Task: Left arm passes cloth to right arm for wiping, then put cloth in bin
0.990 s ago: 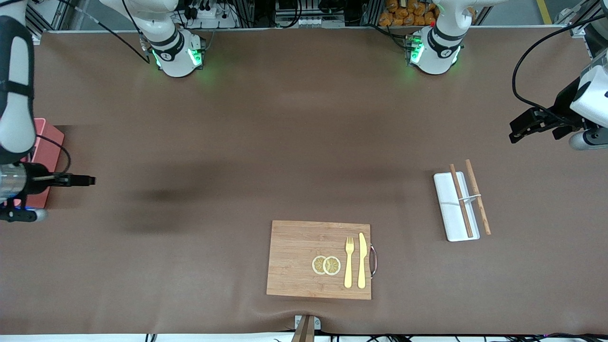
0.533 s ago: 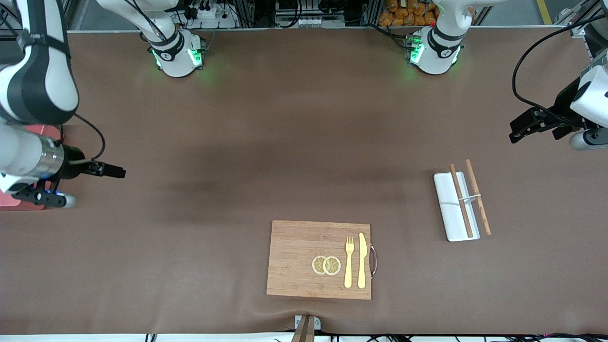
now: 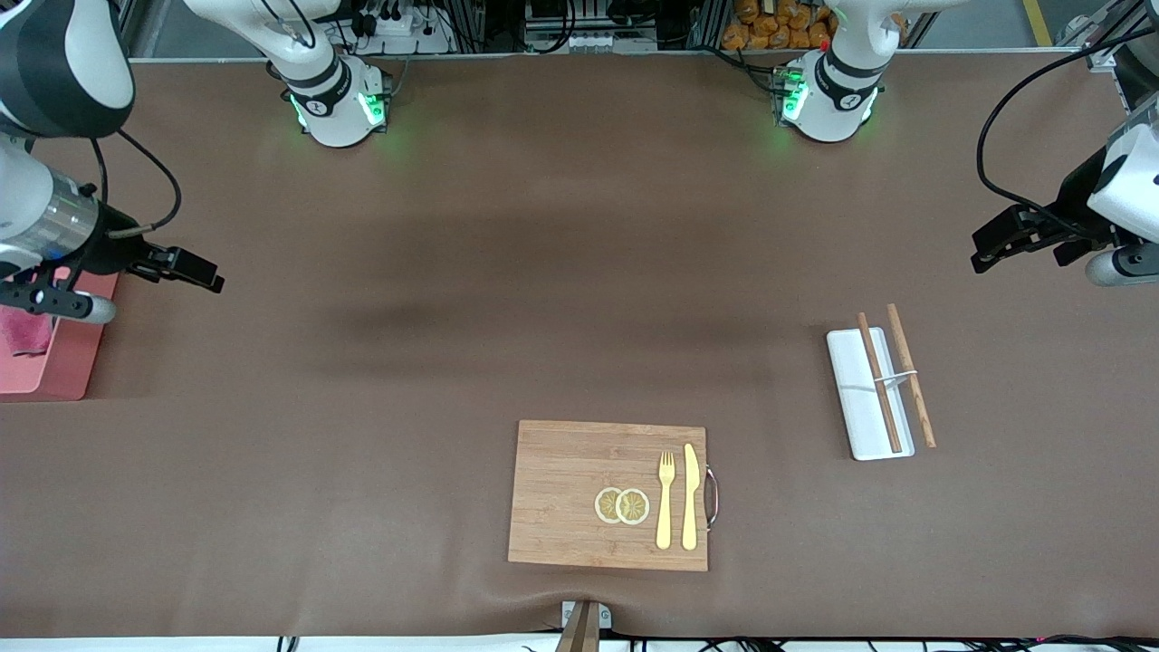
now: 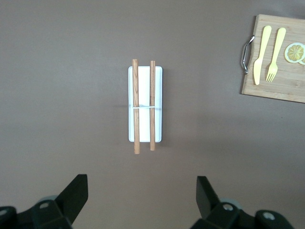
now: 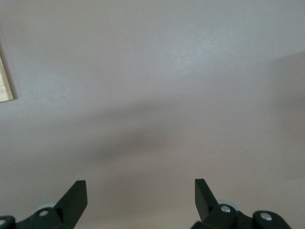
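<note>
front: cloth (image 3: 25, 331) lies in bin (image 3: 56, 362) at the right arm's table end; right gripper (image 3: 195, 270) over bare table beside bin; left gripper (image 3: 991, 244) waits above tray (image 3: 851, 398) | left wrist: fingers (image 4: 76, 193) spread, empty, over chopsticks (image 4: 143, 106) | right wrist: fingers (image 5: 76, 196) spread, empty

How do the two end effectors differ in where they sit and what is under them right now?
The right end effector hangs over bare table beside the pink bin, where the red cloth lies; the left end effector is over the table at the other arm's end, near the white tray with chopsticks. The right wrist has a silver band; the left has one too. Both are open and empty.
</note>
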Controlling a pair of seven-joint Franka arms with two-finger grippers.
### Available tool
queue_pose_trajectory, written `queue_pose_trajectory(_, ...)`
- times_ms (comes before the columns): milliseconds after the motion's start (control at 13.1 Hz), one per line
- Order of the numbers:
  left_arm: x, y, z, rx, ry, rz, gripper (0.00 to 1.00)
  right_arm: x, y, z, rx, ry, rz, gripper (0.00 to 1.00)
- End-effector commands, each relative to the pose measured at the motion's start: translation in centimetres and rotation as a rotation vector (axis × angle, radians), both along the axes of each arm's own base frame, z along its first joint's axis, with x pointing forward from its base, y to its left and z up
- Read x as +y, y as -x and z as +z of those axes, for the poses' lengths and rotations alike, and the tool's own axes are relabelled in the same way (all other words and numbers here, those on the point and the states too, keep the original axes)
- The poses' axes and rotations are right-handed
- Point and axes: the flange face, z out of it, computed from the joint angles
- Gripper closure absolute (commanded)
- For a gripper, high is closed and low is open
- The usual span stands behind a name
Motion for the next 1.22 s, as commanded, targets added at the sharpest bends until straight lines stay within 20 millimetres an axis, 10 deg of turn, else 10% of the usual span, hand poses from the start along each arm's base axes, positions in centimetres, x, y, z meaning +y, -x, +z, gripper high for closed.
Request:
queue_pose_trajectory(0, 0.1, 0.5, 0.9, -0.021, -0.01, -0.017, 0.0, 0.1, -0.4, 3.0, -0.065, -0.009, -0.011, 0.0)
queue_pose_trajectory(533, 0.0, 0.7, 1.6, -0.021, -0.009, -0.013, 0.0, 0.3, -1.4, 7.6, -0.137, 0.004, 0.011, 0.0)
queue_pose_trajectory(1143, 0.0, 0.9, 1.7, -0.008, -0.012, -0.016, 0.0, -0.1, -1.5, 7.3, -0.115, 0.052, 0.022, 0.0)
